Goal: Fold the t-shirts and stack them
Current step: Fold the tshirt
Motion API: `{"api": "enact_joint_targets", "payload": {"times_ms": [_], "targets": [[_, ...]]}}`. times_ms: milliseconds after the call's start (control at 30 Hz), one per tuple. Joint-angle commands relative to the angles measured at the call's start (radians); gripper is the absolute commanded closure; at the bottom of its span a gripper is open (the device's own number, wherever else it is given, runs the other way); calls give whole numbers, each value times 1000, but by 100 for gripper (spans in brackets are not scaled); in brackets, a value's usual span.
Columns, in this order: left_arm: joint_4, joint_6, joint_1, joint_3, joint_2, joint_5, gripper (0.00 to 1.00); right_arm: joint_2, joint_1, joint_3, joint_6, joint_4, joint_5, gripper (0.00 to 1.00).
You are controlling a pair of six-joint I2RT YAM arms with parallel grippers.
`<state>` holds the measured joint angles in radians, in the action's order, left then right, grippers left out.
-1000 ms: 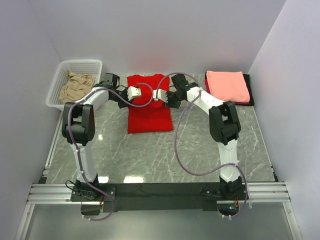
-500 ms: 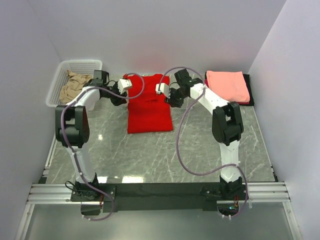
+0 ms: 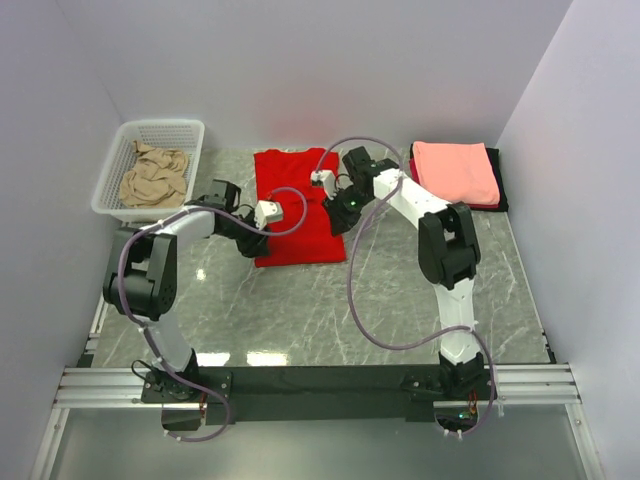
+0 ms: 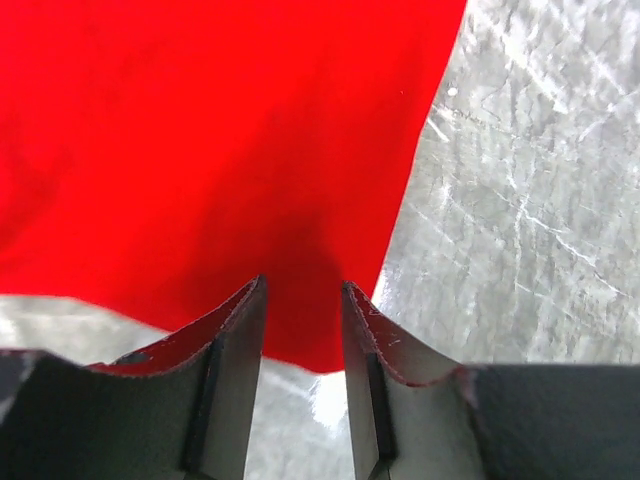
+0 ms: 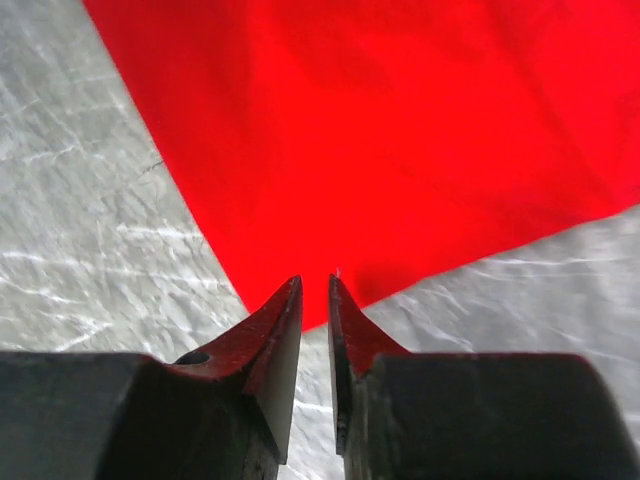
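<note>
Grey marble tabletop [image 3: 300, 310], and spread flat at the middle of its far edge, the big red t-shirt [image 3: 310, 245], a tidy narrow rectangle. White mesh basket [image 3: 160, 128] in the far left corner, tan t-shirt [image 3: 152, 178] crumpled inside. Far right corner: pink t-shirt [image 3: 455, 170] folded neat atop a black t-shirt [image 3: 502, 195]. Down at the red cloth's near left corner, left gripper [image 4: 303, 285], jaws narrowly apart, red hem showing between them. Along its right edge, right gripper [image 5: 315, 280], jaws down to a thin slit, tips pointing at a corner of the cloth.
</note>
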<state>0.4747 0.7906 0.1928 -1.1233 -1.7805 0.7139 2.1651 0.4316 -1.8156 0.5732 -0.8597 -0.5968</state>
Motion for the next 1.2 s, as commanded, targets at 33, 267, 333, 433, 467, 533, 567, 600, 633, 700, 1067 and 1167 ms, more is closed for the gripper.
{"api": "enact_joint_targets", "payload": {"times_ms": [33,267,333,433,467,533,567,600,633,700,1067,1167], "targets": [[-18,-30,22,22,-16,-85,60,73,6,-8,-121,-27,6,78],[90,101,69,114,53,-99,65,35,45,122,-121,-6,78,80],[104,117,80,167,107,-93,66,4,59,189,-119,7,87,81],[126,116,92,218,177,-83,65,-71,79,283,-124,30,101,77],[134,113,91,223,194,-82,65,-118,82,303,-127,39,103,75],[145,101,83,237,254,-85,61,-175,82,352,-125,48,120,66],[150,102,67,244,275,-79,59,-241,81,370,-119,62,124,63],[156,114,57,246,297,-68,57,-276,82,389,-99,68,132,60],[156,119,50,252,340,-65,54,-310,82,424,-87,76,135,55],[150,146,36,272,380,-64,53,-401,96,466,-34,115,175,53],[-96,300,53,499,553,-56,52,-605,266,832,181,519,373,53],[-125,363,62,537,561,-60,52,-564,280,835,214,544,396,53]]}}
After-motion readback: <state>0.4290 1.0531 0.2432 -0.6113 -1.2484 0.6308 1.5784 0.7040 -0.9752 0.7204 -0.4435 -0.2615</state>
